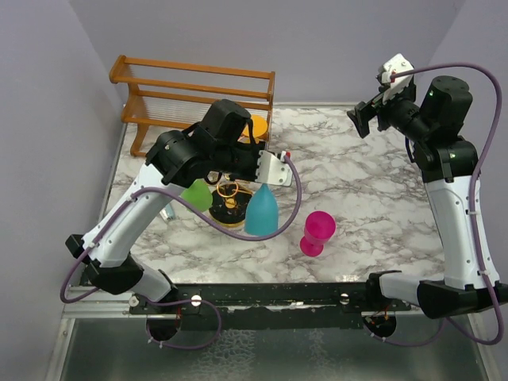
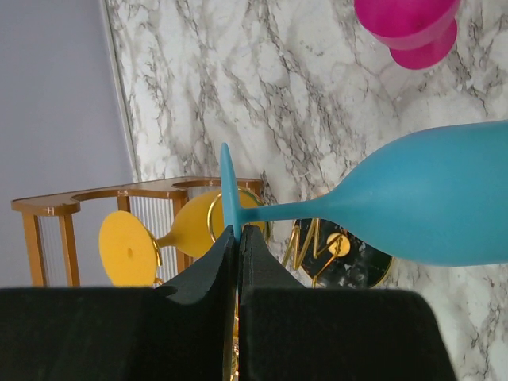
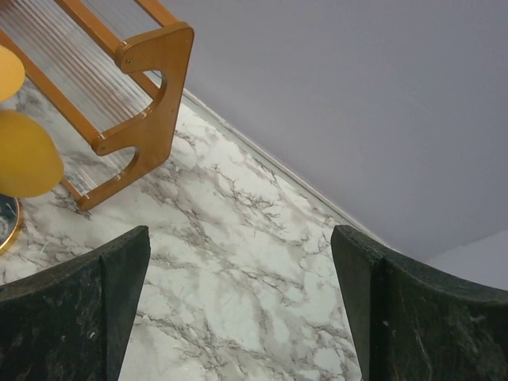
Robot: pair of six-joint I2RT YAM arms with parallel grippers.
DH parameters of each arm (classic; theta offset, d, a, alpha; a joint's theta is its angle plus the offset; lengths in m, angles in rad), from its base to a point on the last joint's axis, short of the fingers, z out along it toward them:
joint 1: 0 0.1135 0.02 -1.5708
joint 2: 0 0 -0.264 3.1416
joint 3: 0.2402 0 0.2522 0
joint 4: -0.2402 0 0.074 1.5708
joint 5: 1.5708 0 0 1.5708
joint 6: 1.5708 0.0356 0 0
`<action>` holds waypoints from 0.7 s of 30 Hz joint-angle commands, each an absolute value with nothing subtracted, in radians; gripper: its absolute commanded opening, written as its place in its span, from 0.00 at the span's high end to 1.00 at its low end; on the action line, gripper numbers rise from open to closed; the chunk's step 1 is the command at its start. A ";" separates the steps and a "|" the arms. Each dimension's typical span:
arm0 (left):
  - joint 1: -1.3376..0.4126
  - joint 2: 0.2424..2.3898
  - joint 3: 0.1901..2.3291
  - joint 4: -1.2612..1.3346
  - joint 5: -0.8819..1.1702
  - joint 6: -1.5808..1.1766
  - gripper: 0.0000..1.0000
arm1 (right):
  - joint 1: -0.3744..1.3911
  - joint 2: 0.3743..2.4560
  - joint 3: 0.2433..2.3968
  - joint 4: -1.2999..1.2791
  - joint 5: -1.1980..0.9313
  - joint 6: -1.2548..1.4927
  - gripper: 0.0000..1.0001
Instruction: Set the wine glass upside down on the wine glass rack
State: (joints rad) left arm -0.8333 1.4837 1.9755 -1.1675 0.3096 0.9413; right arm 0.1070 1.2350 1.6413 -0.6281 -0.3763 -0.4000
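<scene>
1. Matte sky-blue wine glass [image 1: 261, 210]: inverted, bowl downward, just to the right of the small gold wire rack [image 1: 228, 198], in the left half of the marble-patterned worktop [image 1: 373, 182] toward its near edge. Cannot tell whether the bowl rim touches the surface.
2. Held by its thin round foot, pinched edge-on between the black foam pads of the left gripper [image 2: 237, 232].
3. Probably best done by bringing the stem sideways into a free wire loop, foot above the wire. Hold the glass plumb and release only once the foot bears on the loop. A thin disc in a pinch grip could pivot, so move slowly.
4. Mind the translucent green glass [image 1: 197, 194] close on the rack's left side, and the yellow glass [image 2: 194, 226] behind.
5. Rack: slender shiny looped wire on a round black gold-rimmed base, likely light and easily nudged.
6. Opaque magenta glass [image 1: 317, 232] stands apart to the right. Orange-brown wooden rail frame [image 1: 194, 91] at the far left corner.
7. Right gripper [image 3: 242, 294]: spread wide, holding nothing, raised over the far right corner.
</scene>
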 commanded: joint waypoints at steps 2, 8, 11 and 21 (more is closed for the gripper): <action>-0.838 1.424 1.956 -1.198 0.301 1.040 1.00 | 0.101 1.232 1.636 -0.603 -0.398 -0.411 0.04; -0.838 1.418 1.967 -1.183 0.269 1.039 1.00 | 0.101 1.227 1.623 -0.602 -0.397 -0.414 0.04; -0.838 1.414 1.963 -1.183 0.227 1.056 1.00 | 0.101 1.223 1.621 -0.601 -0.393 -0.416 0.04; -0.838 1.415 1.943 -1.160 0.134 1.082 1.00 | 0.101 1.217 1.608 -0.598 -0.394 -0.420 0.04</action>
State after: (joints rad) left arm -0.8337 1.4391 1.9499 -1.1900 0.2005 1.0554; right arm 0.1070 1.2346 1.6169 -0.6277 -0.3820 -0.4091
